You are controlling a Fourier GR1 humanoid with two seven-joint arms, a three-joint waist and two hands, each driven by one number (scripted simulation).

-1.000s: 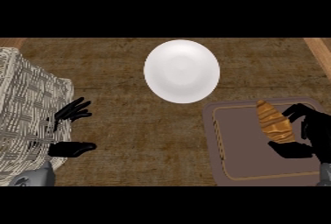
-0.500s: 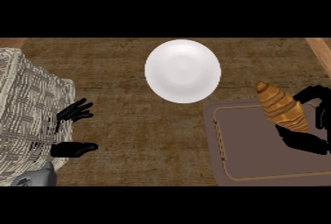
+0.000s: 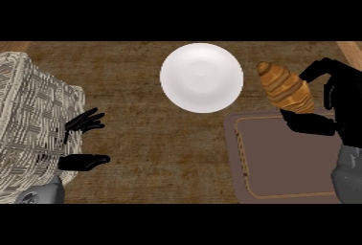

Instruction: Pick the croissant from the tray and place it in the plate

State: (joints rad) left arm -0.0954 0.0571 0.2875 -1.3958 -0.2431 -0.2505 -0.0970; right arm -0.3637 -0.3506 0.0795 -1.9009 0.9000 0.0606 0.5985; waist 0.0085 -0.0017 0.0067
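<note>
The croissant (image 3: 284, 88) is in the grasp of the right robot hand (image 3: 331, 103), which is curled round its right-hand side, thumb below and fingers above. It shows above the far edge of the tray (image 3: 244, 158), over the bench (image 3: 134, 81), and it no longer lies in the tray's recess. It appears clear of the tray, though contact cannot be ruled out from this steep view. It is just beside the right rim of the plate (image 3: 201, 77), not over it and not touching it.

Progress, as judged: the pick looks done. The carry is part way, with the item between tray and plate. The placing is not yet done; what is left is a short move toward the view's left, a lowering onto the plate, and a release.

Orientation: the long axis runs on a diagonal, from the upper left of the view down to the lower right. The upper left tip points away from the robot and toward the plate's far side. The lower right end is hidden behind the thumb. The ridged top faces the camera.

The left robot hand (image 3: 83, 141) rests open at the view's left, against the wicker basket (image 3: 32, 124), fingers relaxed and holding nothing. It is well apart from the work.
</note>
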